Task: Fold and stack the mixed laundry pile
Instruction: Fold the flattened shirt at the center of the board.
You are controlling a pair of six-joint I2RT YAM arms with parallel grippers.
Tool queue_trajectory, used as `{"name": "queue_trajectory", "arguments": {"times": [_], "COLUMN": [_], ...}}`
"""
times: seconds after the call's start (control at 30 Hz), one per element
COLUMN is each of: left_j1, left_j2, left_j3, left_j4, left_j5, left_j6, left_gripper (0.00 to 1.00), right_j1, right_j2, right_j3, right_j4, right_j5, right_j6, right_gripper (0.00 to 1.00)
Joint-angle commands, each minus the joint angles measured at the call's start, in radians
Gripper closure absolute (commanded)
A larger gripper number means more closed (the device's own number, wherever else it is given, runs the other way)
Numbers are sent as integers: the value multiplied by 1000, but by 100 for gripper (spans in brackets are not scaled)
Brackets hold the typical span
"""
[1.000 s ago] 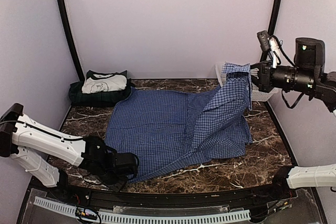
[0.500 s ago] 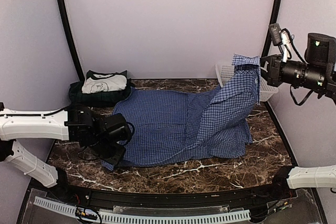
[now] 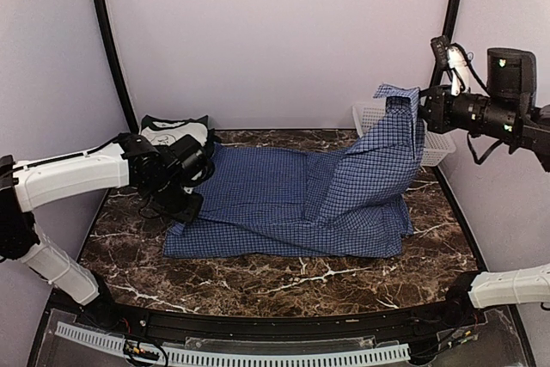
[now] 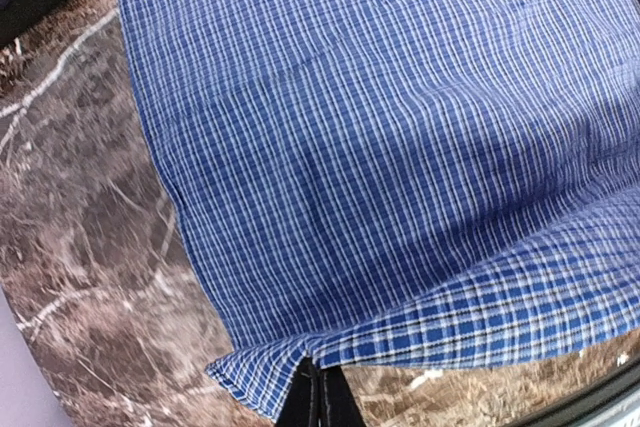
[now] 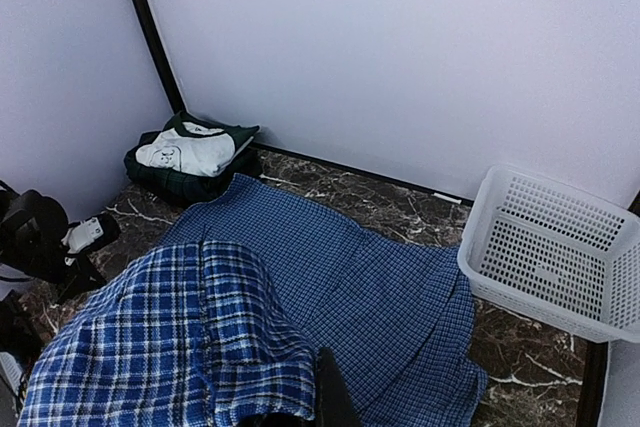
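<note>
Aloft, shirt (image 3: 284, 199) in right gripper (image 3: 421, 109)

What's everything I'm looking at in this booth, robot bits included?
check shirt: one, blue-and-white, spread mid-table, right part held up.
white garment: one, white with dark green trim, folded, far-left corner.
dark green garment: one, folded, beneath the white one.
basket: one, white plastic lattice, far-right corner.
table: one, dark brown marble pattern.
left gripper: one, black, shut on the shirt's left edge.
right gripper: one, black, shut on the shirt, high at right.
</note>
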Motion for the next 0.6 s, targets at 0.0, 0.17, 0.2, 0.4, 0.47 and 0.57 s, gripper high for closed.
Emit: {"name": "queue_trajectory", "arguments": {"times": [0.0, 0.17, 0.2, 0.4, 0.47, 0.57], "left_j1": [72, 126, 132, 145, 147, 148], "left_j2": [80, 191, 203, 293, 305, 302], "left_j3": [84, 150, 157, 180, 176, 149], "left_j4": [65, 137, 148, 192, 194, 192], "left_j5": [-19, 27, 35, 62, 70, 86], "left_j6": [146, 225, 237, 274, 278, 279], "left_gripper": [100, 100, 100, 100, 100, 100], "right_j1": [-15, -45, -54, -132, -151, -161], "right_j2": [73, 166, 184, 282, 313, 363], "right_j3": [41, 9, 6, 38, 76, 145], "right_j4": [65, 140, 155, 237, 246, 243], "right_j5": [71, 85, 85, 75, 61, 59], "right_j6": [-52, -89, -92, -129, -148, -173], "right_gripper": [100, 100, 100, 100, 100, 100]}}
